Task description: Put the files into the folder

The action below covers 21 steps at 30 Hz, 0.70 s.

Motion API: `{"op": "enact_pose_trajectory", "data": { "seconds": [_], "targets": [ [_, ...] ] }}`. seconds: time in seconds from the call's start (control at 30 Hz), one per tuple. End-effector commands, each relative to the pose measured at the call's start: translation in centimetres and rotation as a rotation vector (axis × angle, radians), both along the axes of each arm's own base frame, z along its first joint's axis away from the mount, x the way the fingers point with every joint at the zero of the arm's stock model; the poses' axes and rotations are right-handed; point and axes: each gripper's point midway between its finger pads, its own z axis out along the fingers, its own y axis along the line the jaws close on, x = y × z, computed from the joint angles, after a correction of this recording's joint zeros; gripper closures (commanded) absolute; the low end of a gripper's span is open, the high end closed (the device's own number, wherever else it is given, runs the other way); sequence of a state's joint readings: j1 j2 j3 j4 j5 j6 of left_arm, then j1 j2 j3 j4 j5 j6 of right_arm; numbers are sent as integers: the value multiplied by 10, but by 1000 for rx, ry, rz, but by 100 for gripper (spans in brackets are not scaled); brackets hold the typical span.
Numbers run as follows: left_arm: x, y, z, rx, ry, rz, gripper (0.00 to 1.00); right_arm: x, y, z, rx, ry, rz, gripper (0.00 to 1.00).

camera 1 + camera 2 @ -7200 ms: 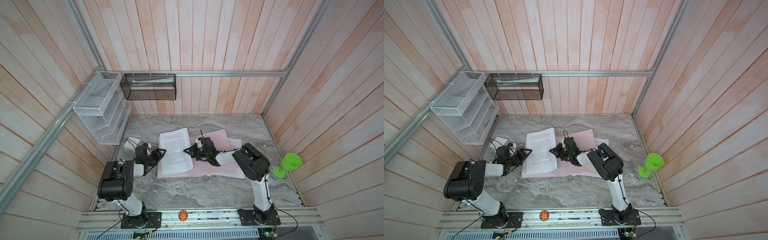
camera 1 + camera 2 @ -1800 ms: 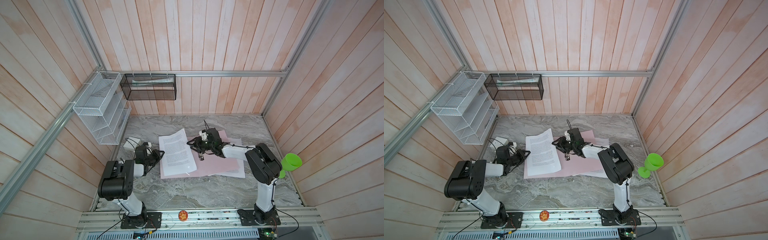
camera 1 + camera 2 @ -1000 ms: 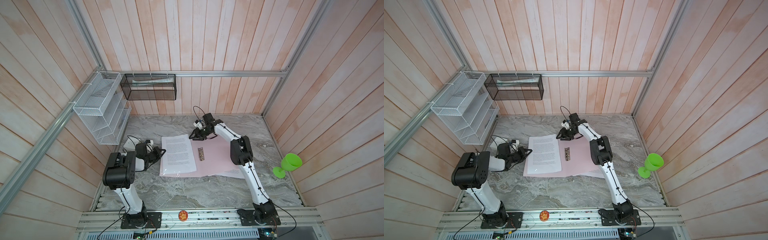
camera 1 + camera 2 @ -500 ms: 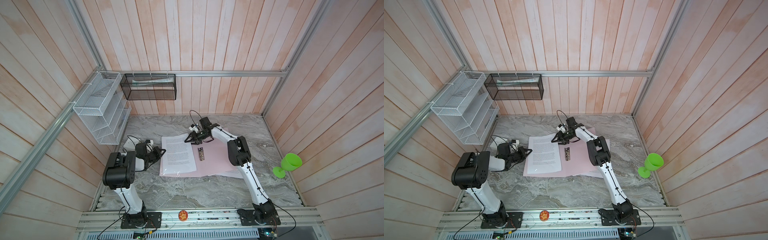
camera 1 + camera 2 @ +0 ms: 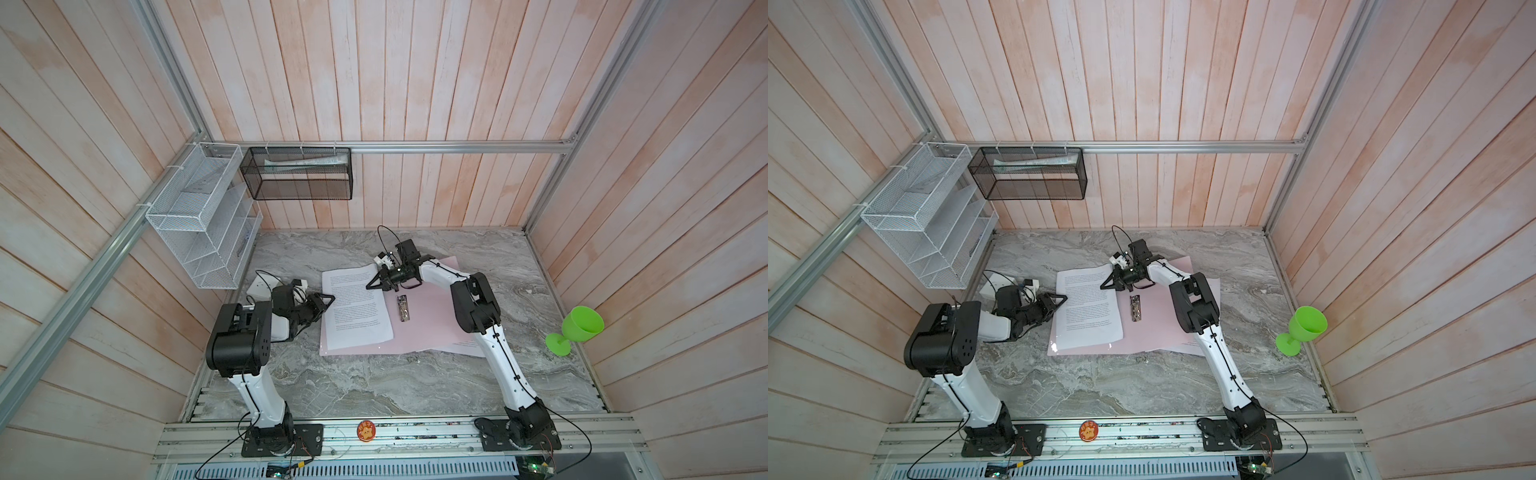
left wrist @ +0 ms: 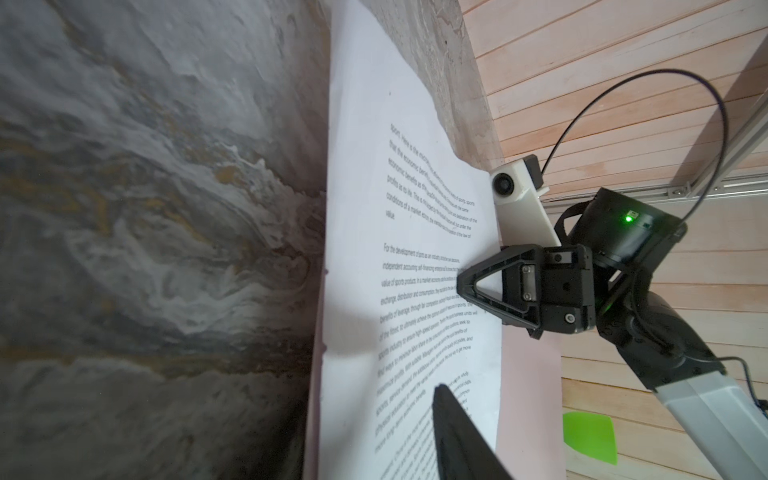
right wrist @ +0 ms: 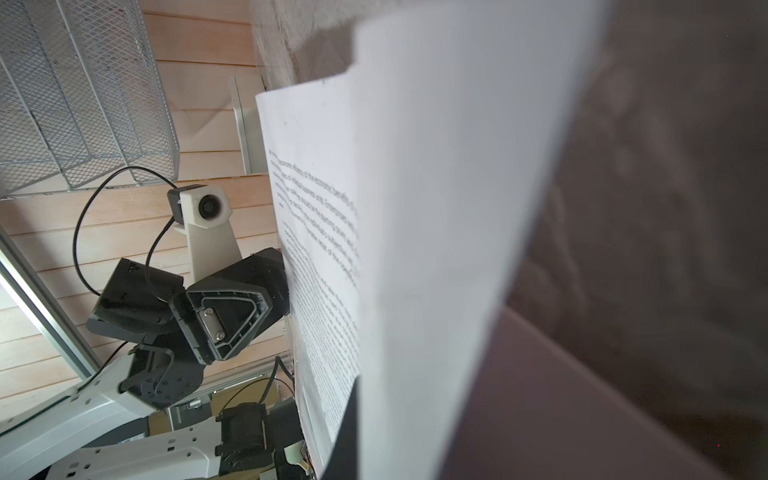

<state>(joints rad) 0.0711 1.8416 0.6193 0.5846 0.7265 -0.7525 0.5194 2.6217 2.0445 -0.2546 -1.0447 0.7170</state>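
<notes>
The tabletop (image 5: 374, 382) leaves free room on every side of the pink folder (image 5: 432, 324), which lies open and flat. The printed sheet (image 5: 353, 316), tilted a moment ago, is now on the folder's left half with its right edge bent up, still being set in place. More sheets (image 5: 467, 345) poke out under the right corner. The right tool (image 5: 371, 285) has closed, tip on the sheet near the spine. The left tool (image 5: 328, 298) sits at the sheet's left edge; its opening cannot be told. The clip (image 5: 402, 308) is uncovered.
</notes>
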Motion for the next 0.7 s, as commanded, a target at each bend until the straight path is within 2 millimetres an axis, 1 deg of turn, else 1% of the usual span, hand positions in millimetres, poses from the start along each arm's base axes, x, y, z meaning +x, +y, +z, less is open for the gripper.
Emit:
{"op": "enact_pose_trajectory", "data": {
  "seconds": [0.0,0.03,0.1,0.17,0.33,0.47,0.63,0.67],
  "targets": [
    [0,2,-2,9,11,10,53,17,5,38,71,-58,-90,100],
    [0,1,-2,10,10,10,53,18,4,41,80,-58,-109,100],
    [-1,2,-1,12,9,14,52,20,0,53,113,-61,-151,100],
    [-1,3,0,16,8,16,50,22,-5,59,124,-55,-186,100],
    [-1,3,-1,17,9,20,50,19,-18,65,124,-38,-269,100],
    [-1,3,-1,13,9,21,50,15,-26,60,116,0,-337,100],
    [-2,3,-2,11,11,24,50,16,-41,58,97,25,-438,100],
    [-2,3,-2,11,13,25,50,14,-45,55,86,38,-468,100]
  ]
}}
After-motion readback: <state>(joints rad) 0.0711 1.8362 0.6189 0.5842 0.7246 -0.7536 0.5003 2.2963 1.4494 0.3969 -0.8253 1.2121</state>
